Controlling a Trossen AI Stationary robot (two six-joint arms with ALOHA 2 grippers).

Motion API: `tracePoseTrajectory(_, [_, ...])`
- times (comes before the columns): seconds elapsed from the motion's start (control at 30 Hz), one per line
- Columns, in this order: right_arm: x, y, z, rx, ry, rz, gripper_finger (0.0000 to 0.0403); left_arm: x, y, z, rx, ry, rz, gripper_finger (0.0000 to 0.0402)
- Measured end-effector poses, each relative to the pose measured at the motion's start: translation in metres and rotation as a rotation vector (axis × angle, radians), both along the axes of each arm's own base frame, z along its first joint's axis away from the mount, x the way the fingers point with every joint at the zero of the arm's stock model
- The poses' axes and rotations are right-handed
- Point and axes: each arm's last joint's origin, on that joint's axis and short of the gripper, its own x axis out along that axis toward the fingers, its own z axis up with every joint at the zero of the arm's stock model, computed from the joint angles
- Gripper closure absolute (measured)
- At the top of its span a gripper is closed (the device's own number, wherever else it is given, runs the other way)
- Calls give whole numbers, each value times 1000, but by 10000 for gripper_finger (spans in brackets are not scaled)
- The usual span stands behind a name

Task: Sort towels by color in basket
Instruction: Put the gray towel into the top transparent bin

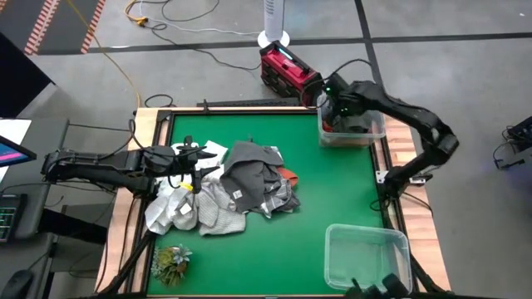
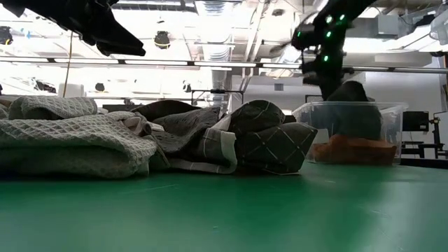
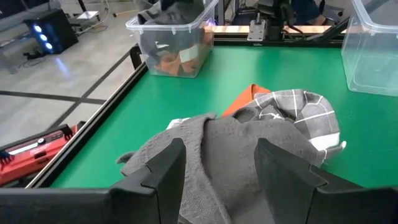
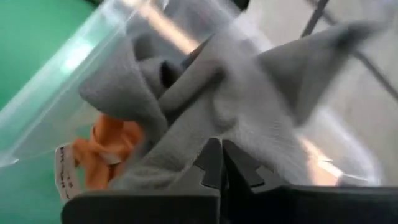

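Observation:
A pile of towels (image 1: 241, 187) lies left of centre on the green table: dark grey ones, a grey-checked one (image 3: 298, 109), a rust-orange one (image 3: 245, 99), and white and pale grey ones (image 1: 170, 212). My left gripper (image 3: 221, 168) hovers open above the pile's dark grey towel and touches nothing. My right gripper (image 1: 339, 112) is over the clear basket (image 1: 378, 133) at the far right. It is shut on a dark grey towel (image 4: 236, 118). An orange towel (image 2: 353, 148) lies in that basket. My right gripper pinches a bunched fold of the dark grey towel (image 4: 214, 134) between its two fingertips. The fingers slant down from above. The towel hangs slack below them, with its lower part (image 2: 353, 112) inside the basket, over the orange towel.
A second clear basket (image 1: 366, 253) stands at the near right. A small green leafy tuft (image 1: 170, 262) lies at the near left corner. A red device (image 1: 287, 71) sits beyond the far edge. Bare green table (image 1: 332, 191) lies between the pile and the baskets.

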Motion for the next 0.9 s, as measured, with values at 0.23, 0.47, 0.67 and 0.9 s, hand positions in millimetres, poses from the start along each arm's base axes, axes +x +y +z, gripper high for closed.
tracePoseTrajectory(0.23, [3, -21, -43, 297, -38, -15, 376, -1, 0, -4, 15, 52, -4, 221])
tracePoseTrajectory(0.47, [-1, -12, -3, 201, -106, 37, 344, -4, 0, -10, 6, 111, -1, 221])
tracePoseTrajectory(0.67, [-21, 6, 36, 107, -187, 43, 293, -5, 0, -13, 5, 149, 0, 221])
tracePoseTrajectory(0.9, [-41, 26, 68, 1, -278, 52, 229, -6, 0, -15, 2, 173, 1, 221])
